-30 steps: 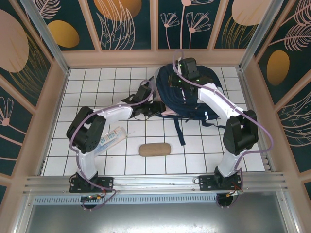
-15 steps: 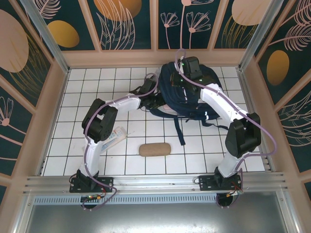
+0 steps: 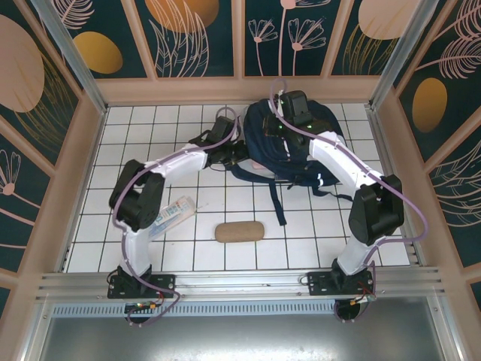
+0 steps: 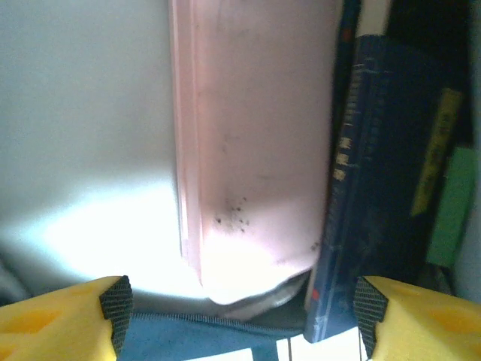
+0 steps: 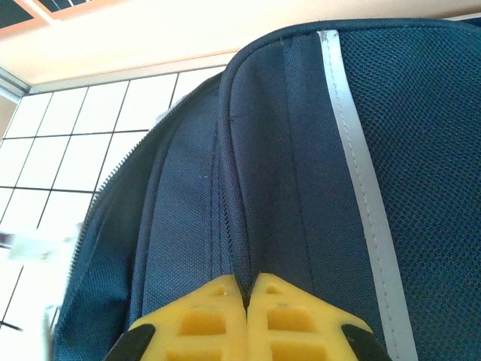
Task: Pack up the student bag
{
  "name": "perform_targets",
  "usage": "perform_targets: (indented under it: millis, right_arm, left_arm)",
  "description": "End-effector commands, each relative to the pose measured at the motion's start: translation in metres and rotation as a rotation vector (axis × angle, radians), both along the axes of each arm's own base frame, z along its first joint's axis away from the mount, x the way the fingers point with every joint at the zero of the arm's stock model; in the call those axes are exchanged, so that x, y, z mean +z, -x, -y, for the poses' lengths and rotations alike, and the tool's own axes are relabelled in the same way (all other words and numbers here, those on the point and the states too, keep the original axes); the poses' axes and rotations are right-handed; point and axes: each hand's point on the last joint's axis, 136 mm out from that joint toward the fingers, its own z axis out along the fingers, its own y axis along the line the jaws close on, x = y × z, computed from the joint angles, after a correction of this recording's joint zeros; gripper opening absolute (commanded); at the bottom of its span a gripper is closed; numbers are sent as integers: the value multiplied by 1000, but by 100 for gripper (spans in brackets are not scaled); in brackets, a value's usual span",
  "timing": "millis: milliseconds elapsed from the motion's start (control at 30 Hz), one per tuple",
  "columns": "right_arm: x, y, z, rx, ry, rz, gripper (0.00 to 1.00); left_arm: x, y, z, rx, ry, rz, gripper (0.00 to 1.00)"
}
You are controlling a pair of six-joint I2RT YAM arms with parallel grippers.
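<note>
Across the far right of the white tiled table [image 3: 188, 259], close under the back wall [image 3: 203, 37] and near the right one, lies the student bag [image 3: 316, 124], the biggest thing there. Its long axis seems to run roughly left to right, the mouth turned left and a dark strap [image 3: 279, 203] trailing toward the near edge. Dark panels painted with pale leaves and orange discs close the table on three sides, and a metal rail [image 3: 240, 282] lines the near edge. Bare tiles lie to the left of the bag and along the front. The right gripper [image 3: 279, 129] sits on top of the bag, its yellow fingers clenched together on a fold of navy fabric [image 5: 301, 188] beside a white stripe. The left gripper [image 3: 234, 154] is at the bag's mouth, released, its jaws standing wide apart with nothing between them. Just ahead of it a pink flat item [image 4: 255, 150] stands on edge, touching a navy booklet [image 4: 368, 188] on its right. A tan pouch [image 3: 240, 232] lies alone on the front tiles, well apart from the bag. A clear packet [image 3: 179, 209] lies partly under the left arm.
</note>
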Motion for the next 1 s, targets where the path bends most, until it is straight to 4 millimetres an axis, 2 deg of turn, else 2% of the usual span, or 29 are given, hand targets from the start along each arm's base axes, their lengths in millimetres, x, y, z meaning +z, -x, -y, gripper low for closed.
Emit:
perform_targets:
  millis: [0,300,433,567,733,967]
  right_arm:
    - [10,-5,5,-25,-12,35,0]
    - [20,-19,18,-39,-33,52,0]
    - [26,-24,24,-48,-36,59,0]
    - [29,-25,26,-50,-35,64,0]
    - [31,-25,27,-47,-25,66,0]
    - [34,-24,29,-44,-20,72,0]
  left_arm:
    - [14,21,-21,-32,-56,32,80]
    - [1,83,-54,-232,-179,84,73]
    - [-3,100,-65,-320,-278,126,73]
    - [-7,123,-65,-414,-328,157,76]
    - [-11,164,-54,-560,-350,225,87]
    - [-38,212,-50,-715,-456,227,93]
